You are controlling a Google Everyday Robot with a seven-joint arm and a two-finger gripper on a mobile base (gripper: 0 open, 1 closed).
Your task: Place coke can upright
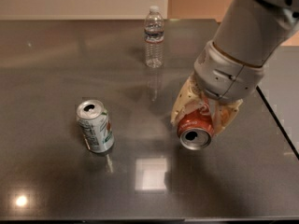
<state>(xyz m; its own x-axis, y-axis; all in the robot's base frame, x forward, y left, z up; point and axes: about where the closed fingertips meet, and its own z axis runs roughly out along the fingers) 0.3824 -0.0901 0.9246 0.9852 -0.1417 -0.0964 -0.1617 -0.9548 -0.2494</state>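
Counter, dark and glossy. Left of centre, nearer the near edge, we note a silver-and-green can, upright, open top showing. Toward the far edge, about mid-width, a clear bottle stands upright, capped. Toward the right edge, the gripper is low over the counter, its cream fingers clamped on either side of the coke can. The can is tilted, silver top toward us. It is held clear of the counter.
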